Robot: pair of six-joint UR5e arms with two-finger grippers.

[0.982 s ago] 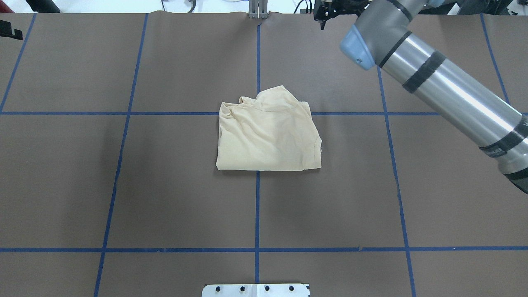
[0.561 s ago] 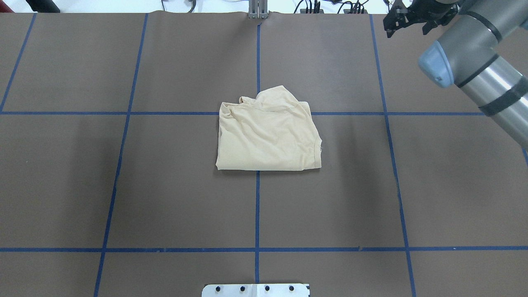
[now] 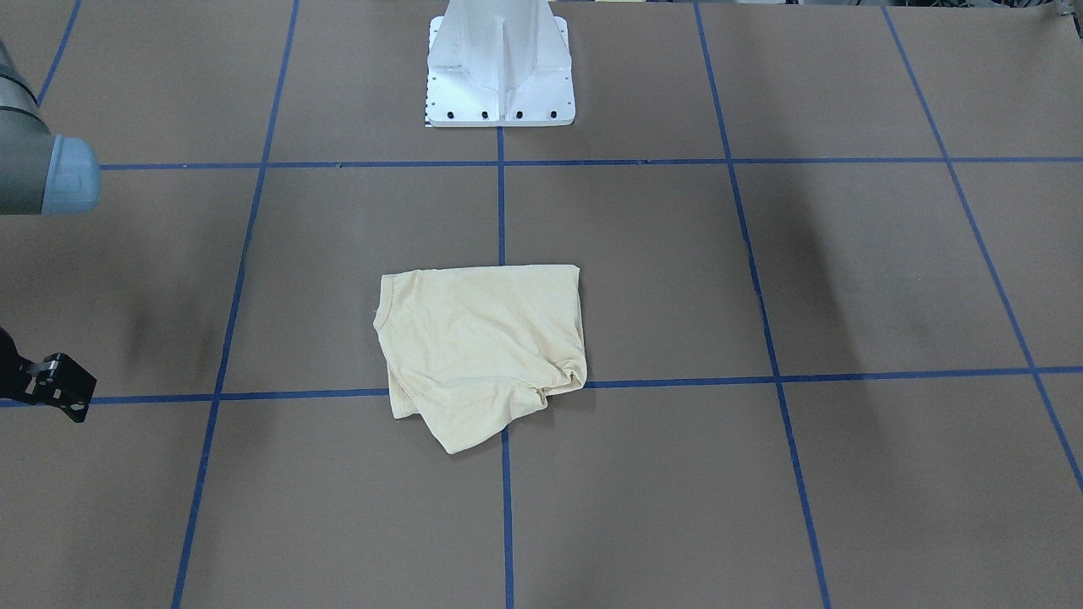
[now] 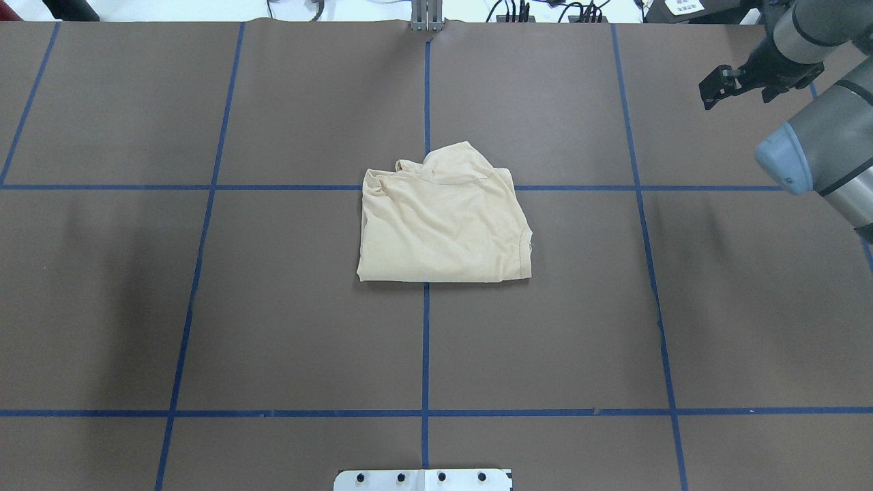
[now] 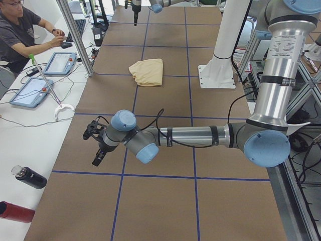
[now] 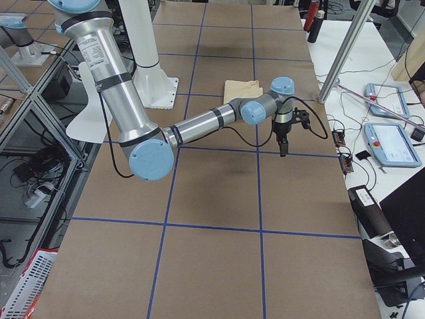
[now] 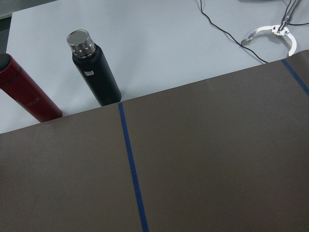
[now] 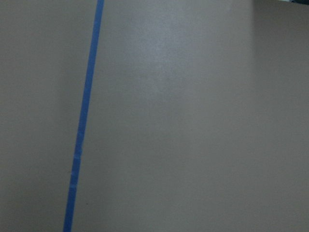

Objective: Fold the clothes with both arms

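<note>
You will find the pale cream-yellow T-shirt (image 4: 443,228) folded into a rough rectangle. It lies flat on the brown paper-covered table with blue tape grid (image 4: 273,307), straight out in front of the white metal pedestal base (image 4: 423,479). It is well apart from the pedestal and sits astride the centre tape line. One loose flap juts from the edge farthest from the pedestal. Neither claw touches the garment.

The black two-finger right gripper (image 6: 282,147) hangs fingers-down over bare table, far out from the pedestal on the robot's right, toward the operators' edge. It grips nothing, but you cannot tell its jaw gap from these views.

The black two-finger left gripper (image 5: 96,159) hovers far from the pedestal on the robot's left. It is near the table edge, beside a black steel-capped bottle (image 7: 94,70) and a red bottle (image 7: 26,96). Its opening cannot be judged.
</note>
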